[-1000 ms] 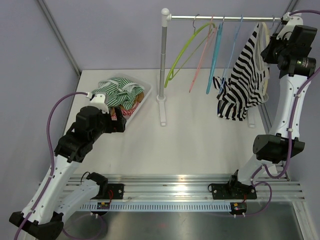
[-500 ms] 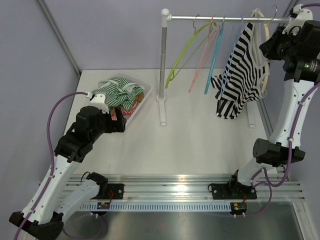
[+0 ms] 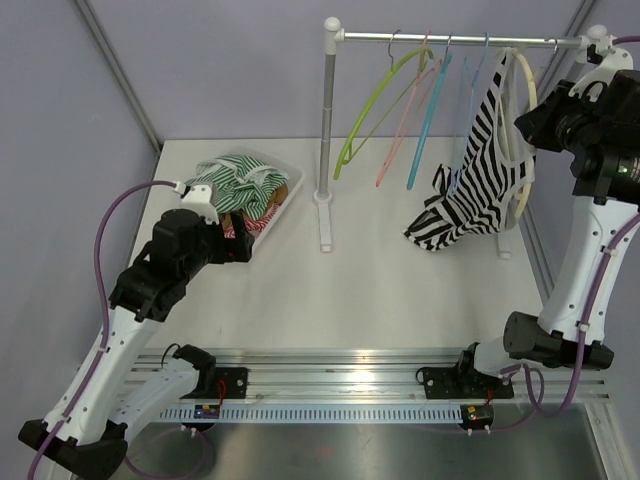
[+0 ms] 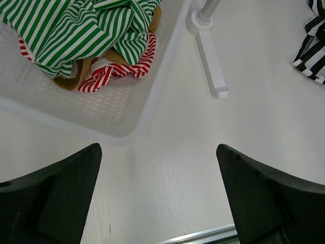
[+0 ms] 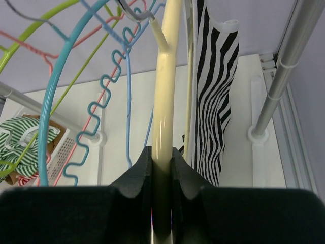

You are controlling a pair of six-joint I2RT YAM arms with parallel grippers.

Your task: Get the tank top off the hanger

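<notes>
Top view: right gripper [image 3: 526,112] tips are hiding behind its own wrist body, so the grip isn't reading from there. Right wrist: hanger [image 5: 163,117] is running off the top edge and vanishing between the fingers [image 5: 136,178] below. Tank top [image 5: 213,101] is getting cropped at the top. Left wrist: basket [image 4: 152,96] is spilling off the top and left edges, and the tank top is showing only a corner, top-right. Brown item [image 4: 63,82] is sitting buried under striped cloth [image 4: 61,35], can't ID it.

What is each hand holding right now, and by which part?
The right hand pinches the cream hanger on one arm; the left hand holds nothing.
</notes>
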